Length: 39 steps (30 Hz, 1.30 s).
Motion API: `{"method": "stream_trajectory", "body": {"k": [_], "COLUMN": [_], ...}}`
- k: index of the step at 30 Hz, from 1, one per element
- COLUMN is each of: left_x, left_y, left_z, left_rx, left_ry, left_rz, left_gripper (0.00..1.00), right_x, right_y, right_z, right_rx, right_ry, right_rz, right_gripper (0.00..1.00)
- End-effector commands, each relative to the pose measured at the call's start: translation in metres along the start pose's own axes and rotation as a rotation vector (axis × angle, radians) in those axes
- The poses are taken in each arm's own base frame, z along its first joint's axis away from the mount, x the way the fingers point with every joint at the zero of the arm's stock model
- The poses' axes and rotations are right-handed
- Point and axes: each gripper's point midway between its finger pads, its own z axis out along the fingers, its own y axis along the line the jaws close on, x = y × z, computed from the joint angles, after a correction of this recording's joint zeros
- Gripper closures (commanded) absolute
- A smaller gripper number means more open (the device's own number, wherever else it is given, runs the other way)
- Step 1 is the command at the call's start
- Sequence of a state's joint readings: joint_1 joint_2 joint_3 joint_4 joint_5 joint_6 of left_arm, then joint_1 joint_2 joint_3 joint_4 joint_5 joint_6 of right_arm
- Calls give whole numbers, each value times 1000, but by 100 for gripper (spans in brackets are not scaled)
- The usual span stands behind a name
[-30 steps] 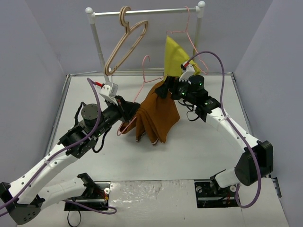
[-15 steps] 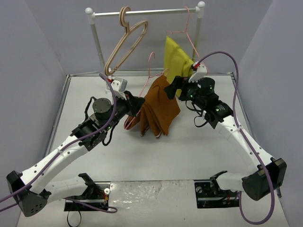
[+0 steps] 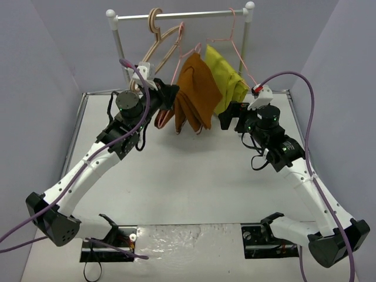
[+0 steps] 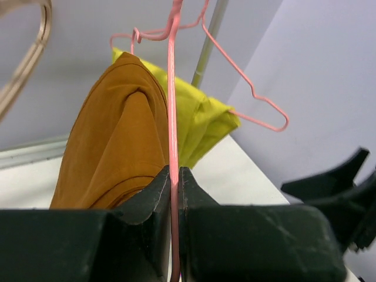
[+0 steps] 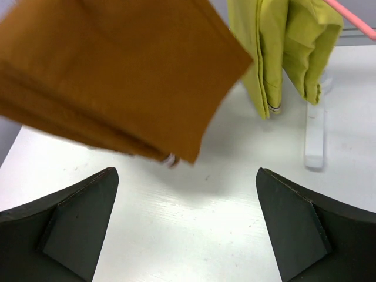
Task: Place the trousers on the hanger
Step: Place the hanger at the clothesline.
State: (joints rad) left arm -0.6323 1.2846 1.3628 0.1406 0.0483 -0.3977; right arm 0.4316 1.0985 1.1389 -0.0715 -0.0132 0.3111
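Observation:
The rust-brown trousers (image 3: 192, 94) hang folded over the bar of a thin pink hanger (image 3: 176, 59), lifted off the table. The hanger's hook reaches close under the rack rail (image 3: 188, 14). My left gripper (image 3: 170, 94) is shut on the hanger's wire, left of the trousers. In the left wrist view the wire (image 4: 173, 106) runs up between my closed jaws (image 4: 174, 173), with the trousers (image 4: 114, 147) behind. My right gripper (image 3: 230, 116) is open and empty, just right of and below the trousers. The right wrist view shows its gripper (image 5: 187, 173) over bare table below the trousers' hem (image 5: 117, 76).
A mustard-yellow garment (image 3: 226, 79) hangs on a second pink hanger (image 3: 232, 38) at the rail's right end, right beside the trousers. A beige wooden hanger (image 3: 154, 50) hangs at the left. The rack's white posts (image 3: 120, 53) and foot (image 5: 314, 135) stand at the table's back.
My left arm has raised the hanger and trousers off the table, up and back toward the rail. My right gripper has drawn away from the trousers to the right.

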Motion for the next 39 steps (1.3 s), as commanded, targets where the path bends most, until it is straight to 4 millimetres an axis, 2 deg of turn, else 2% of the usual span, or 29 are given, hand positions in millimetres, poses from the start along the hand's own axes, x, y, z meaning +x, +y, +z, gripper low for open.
{"method": "stream_trajectory", "body": {"k": [1, 2, 4, 5, 6, 7, 8, 10, 11, 12, 13, 14, 15, 16, 17, 19, 20, 22, 26, 28, 29, 32, 33, 34, 35, 36, 38, 39], "left_x": [-154, -148, -162, -155, -167, -169, -160, -174, -162, -163, -174, -164, -164, -172, -164, -169, -161, -156, -134, -126, -113, -107, -95, -98, -96, -89, -96, -94], "left_y": [-41, -36, -31, -26, -28, -23, -17, -17, -9, -6, -6, 4, 7, 7, 13, 18, 25, 33, 54, 58, 62, 63, 67, 66, 66, 68, 66, 66], "left_z": [-18, -5, 2, 16, 18, 24, 40, 47, 63, 68, 69, 83, 87, 89, 99, 103, 111, 117, 127, 127, 129, 122, 122, 115, 112, 109, 89, 82], "left_rx": [131, 114, 100, 89, 93, 84, 72, 77, 59, 50, 49, 28, 18, 11, -4, -24, -37, -70, -145, -154, -163, -166, -175, -177, -182, -190, -208, -217], "left_ry": [-461, -446, -474, -457, -482, -487, -462, -489, -459, -462, -487, -462, -461, -477, -463, -473, -458, -446, -402, -387, -361, -349, -322, -319, -307, -284, -268, -248], "left_rz": [59, 64, 75, 78, 78, 81, 82, 83, 88, 95, 99, 104, 110, 112, 116, 119, 116, 101, 79, 67, 59, 33, 28, 22, 18, 13, 12, 14], "left_gripper": [98, 98, 98, 98, 98, 98, 98, 98, 98, 98, 98, 98, 98, 98, 98, 98, 98, 98, 98, 98, 98, 98, 97, 93, 79, 71, 52, 35], "right_x": [-11, -12, -16, -18, -18, -18, -19, -16, -17, -16, -16, -15, -14, -14, -12, -10, -10, -7, -4, -3, -3, -4, -4, -6, -8, -9, -19, -22], "right_y": [-12, -12, -13, -13, -12, -13, -13, -13, -13, -14, -15, -16, -16, -17, -18, -21, -22, -24, -28, -30, -31, -32, -32, -33, -34, -35, -36, -37], "right_z": [-15, -17, -24, -28, -30, -32, -35, -38, -41, -42, -44, -47, -49, -51, -54, -56, -59, -60, -61, -61, -61, -62, -62, -62, -63, -63, -68, -70], "right_rx": [57, 58, 62, 61, 61, 63, 61, 61, 60, 64, 65, 68, 71, 72, 76, 85, 90, 100, 118, 128, 129, 139, 140, 145, 148, 154, 170, 175], "right_ry": [-42, -47, -59, -66, -68, -66, -70, -66, -72, -70, -69, -72, -69, -72, -73, -70, -74, -69, -65, -60, -62, -62, -64, -67, -72, -74, -101, -107], "right_rz": [-11, -12, -8, -4, 1, 4, 7, 16, 20, 21, 23, 26, 25, 29, 34, 36, 41, 42, 39, 35, 34, 30, 27, 23, 21, 16, 9, 5], "right_gripper": [0, 0, 0, 0, 0, 0, 0, 0, 0, 0, 0, 0, 0, 0, 0, 0, 0, 0, 0, 0, 0, 0, 0, 0, 0, 0, 0, 0]}}
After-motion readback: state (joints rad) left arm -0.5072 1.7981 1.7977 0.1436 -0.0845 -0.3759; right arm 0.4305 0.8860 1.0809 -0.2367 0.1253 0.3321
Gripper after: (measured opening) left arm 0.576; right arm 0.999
